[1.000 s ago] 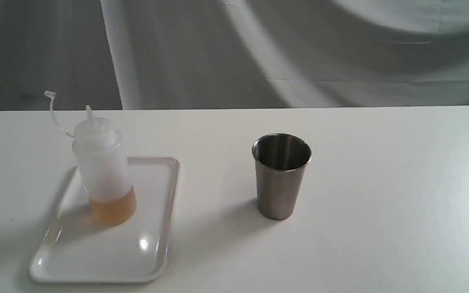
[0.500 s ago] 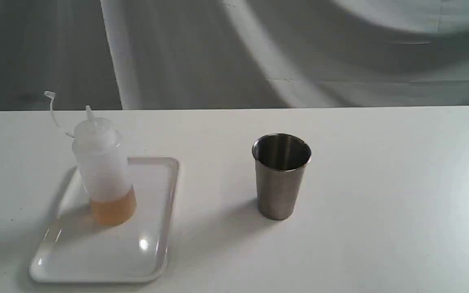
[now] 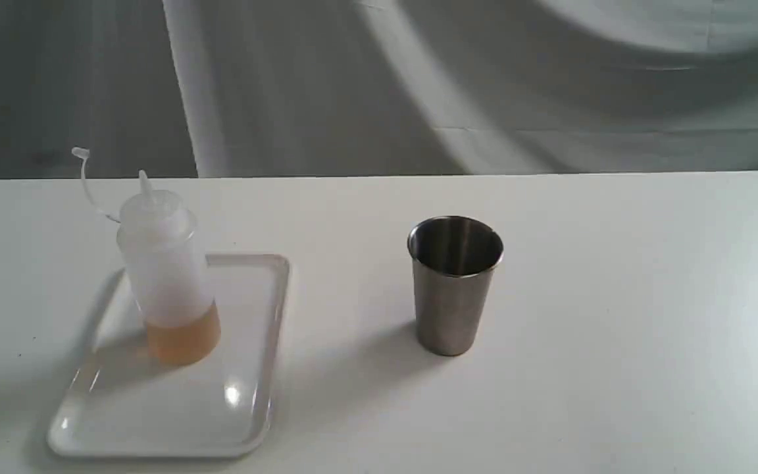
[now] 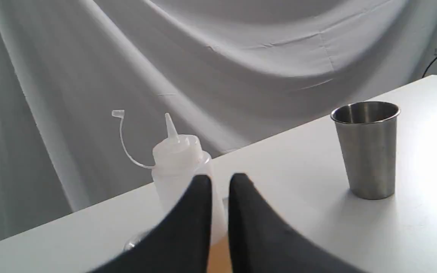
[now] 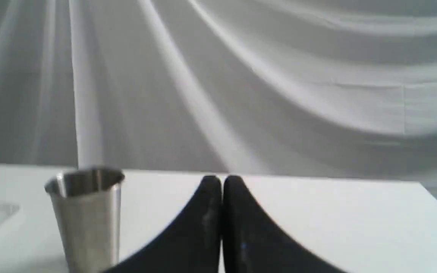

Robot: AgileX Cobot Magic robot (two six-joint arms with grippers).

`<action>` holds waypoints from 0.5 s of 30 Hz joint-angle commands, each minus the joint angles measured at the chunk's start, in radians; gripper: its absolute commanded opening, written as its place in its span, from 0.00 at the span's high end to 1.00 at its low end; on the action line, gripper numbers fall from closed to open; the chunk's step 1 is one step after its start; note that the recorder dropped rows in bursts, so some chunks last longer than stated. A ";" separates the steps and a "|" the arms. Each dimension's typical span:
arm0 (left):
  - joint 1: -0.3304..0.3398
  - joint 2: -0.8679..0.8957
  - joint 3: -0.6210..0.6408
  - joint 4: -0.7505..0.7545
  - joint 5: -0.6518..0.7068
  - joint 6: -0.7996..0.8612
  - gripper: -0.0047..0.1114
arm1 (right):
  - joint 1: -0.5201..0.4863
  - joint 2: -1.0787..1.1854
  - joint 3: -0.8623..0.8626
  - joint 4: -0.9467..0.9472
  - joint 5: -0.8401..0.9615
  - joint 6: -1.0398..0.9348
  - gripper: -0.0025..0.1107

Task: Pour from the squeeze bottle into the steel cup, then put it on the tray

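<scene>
White table (image 3: 616, 296) w/ grey drape (image 3: 353, 85)

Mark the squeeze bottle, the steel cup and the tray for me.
squeeze bottle (image 3: 163, 276), exterior view, whitish body above the amber liquid.
steel cup (image 3: 451, 309), exterior view, outer wall.
tray (image 3: 175, 421), exterior view, bare floor near the front rim.

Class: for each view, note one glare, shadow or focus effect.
Exterior view: a glare spot on the tray, and the cup casts a soft shadow leftward. Left wrist view: table overexposed beside the cup. Right wrist view: everything slightly soft, cup edges blurred.
</scene>
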 commanded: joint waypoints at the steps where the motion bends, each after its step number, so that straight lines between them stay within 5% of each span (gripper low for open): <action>1: 0.002 0.003 0.004 -0.002 -0.006 -0.003 0.89 | -0.007 -0.005 0.004 0.006 0.165 -0.067 0.98; 15: 0.002 0.003 0.004 -0.002 -0.006 -0.003 0.89 | -0.007 -0.005 0.004 0.006 0.338 -0.110 0.98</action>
